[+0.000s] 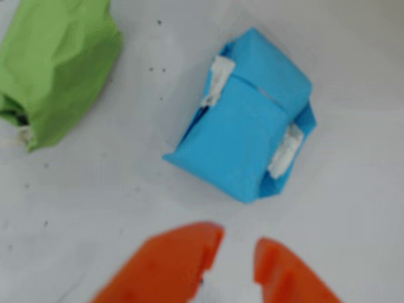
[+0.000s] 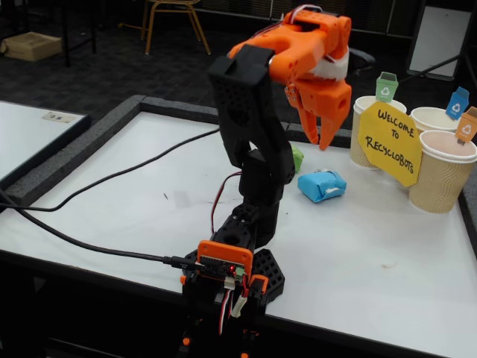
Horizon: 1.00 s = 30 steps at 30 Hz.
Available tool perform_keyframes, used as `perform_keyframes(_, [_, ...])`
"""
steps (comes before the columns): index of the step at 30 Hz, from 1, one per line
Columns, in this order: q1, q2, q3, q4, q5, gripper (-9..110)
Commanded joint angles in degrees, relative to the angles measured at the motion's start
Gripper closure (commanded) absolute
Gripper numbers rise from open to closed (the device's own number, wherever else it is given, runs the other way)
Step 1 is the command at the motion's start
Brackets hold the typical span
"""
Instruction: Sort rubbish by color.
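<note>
The gripper (image 2: 319,134) hangs above the white table (image 2: 149,201) with its 2 fingers slightly apart, air between it and the light blue lump (image 1: 246,136) below. In the wrist view bare table surrounds that lump on all sides, and a clear strip separates it from the green lump (image 1: 53,69) at upper left. In the fixed view 3 paper cups (image 2: 440,179) and a yellow sign (image 2: 390,142) crowd the right side; the left of the table is free apart from 2 black cables (image 2: 97,183).
</note>
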Motion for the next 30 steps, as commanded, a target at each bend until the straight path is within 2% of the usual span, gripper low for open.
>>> perform_keyframes(1, [1.1, -1.7, -6.0, -5.4, 0.9, 101])
perform_keyframes(22, [3.9, -13.9, -1.4, -19.0, 0.9, 98])
perform_keyframes(27, [3.3, -14.6, -0.1, -19.0, 0.9, 84])
perform_keyframes(30, [3.6, -14.6, 1.3, -19.1, 0.9, 80])
